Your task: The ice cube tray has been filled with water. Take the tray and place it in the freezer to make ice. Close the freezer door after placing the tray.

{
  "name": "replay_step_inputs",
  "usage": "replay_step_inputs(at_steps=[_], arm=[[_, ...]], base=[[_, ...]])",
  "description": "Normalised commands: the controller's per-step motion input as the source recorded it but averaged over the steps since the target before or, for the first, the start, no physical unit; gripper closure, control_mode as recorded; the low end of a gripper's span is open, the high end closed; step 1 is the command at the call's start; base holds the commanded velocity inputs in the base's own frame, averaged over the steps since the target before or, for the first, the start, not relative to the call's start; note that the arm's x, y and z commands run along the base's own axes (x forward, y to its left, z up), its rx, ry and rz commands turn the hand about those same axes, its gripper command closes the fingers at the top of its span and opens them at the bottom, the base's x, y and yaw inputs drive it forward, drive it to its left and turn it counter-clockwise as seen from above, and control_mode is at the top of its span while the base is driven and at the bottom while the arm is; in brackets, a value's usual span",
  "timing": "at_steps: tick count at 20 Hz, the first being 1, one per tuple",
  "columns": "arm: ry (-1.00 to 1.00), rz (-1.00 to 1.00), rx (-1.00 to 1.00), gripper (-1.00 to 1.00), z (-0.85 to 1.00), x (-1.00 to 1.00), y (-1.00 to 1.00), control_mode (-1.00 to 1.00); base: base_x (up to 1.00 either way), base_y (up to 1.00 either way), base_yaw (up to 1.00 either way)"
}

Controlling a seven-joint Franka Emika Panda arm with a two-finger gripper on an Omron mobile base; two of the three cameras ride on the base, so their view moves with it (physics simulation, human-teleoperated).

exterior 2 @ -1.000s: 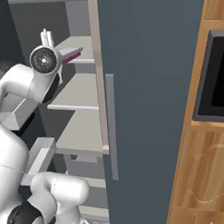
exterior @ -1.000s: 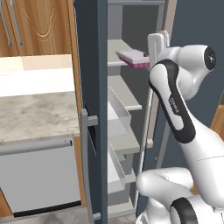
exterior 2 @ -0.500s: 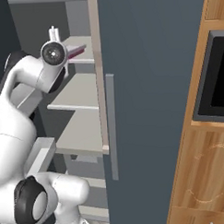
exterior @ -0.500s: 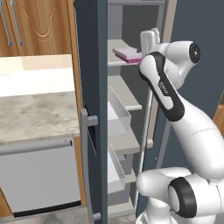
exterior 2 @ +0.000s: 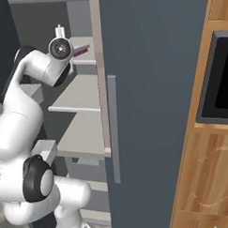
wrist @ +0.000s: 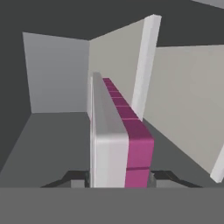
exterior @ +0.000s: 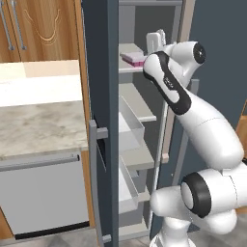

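A: Where is the ice cube tray [exterior: 133, 59] right now?

B: Up inside the freezer [exterior: 144, 120], at the level of an upper white shelf [exterior: 129, 67]. From the left base view it shows as a pale slab with a magenta edge lying along that shelf. Whether it rests on it or hangs just above, I cannot tell.

A: And the claw [wrist: 121, 180]?

B: Pinching the tray. In the hand view the two dark fingertips [wrist: 78, 179] sit pressed against either side of the tray's near end, and the tray runs away from the camera, standing on edge in that view, pale face to the left, magenta face to the right.

A: What does the arm look like?

B: It reaches up from the base and bends into the open compartment, with the wrist beside the tray.

A: The freezer door [exterior: 102, 116]?

B: Swung wide open, its edge towards the left base camera, with the grey handle [exterior: 94, 183] low down on it. Beside it lies a marbled tabletop [exterior: 38, 123] above a light grey dishwasher front [exterior: 41, 193].

A: Anything on the other side?

B: The plain dark door [exterior 2: 153, 100] is closed, and a black oven [exterior 2: 220, 78] sits in wood cabinetry next to it.
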Motion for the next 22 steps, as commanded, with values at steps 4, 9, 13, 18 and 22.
replay_step_inputs(at_steps=[4,9,13,18,22], arm=[[0.06,0.0,0.0,1.0,0.0,0.48,0.06,-1.0],[0.07,0.0,0.0,1.0,0.0,0.49,0.01,-1.0],[0.07,0.0,0.0,1.0,0.0,0.52,0.02,-1.0],[0.05,0.0,0.0,1.0,-0.03,0.56,0.09,-1.0],[0.0,0.0,-0.02,1.0,-0.19,0.6,0.16,-1.0]], base=[[0.0,0.0,0.0],[0.0,0.0,0.0],[0.0,0.0,0.0],[0.0,0.0,0.0],[0.0,0.0,0.0]])
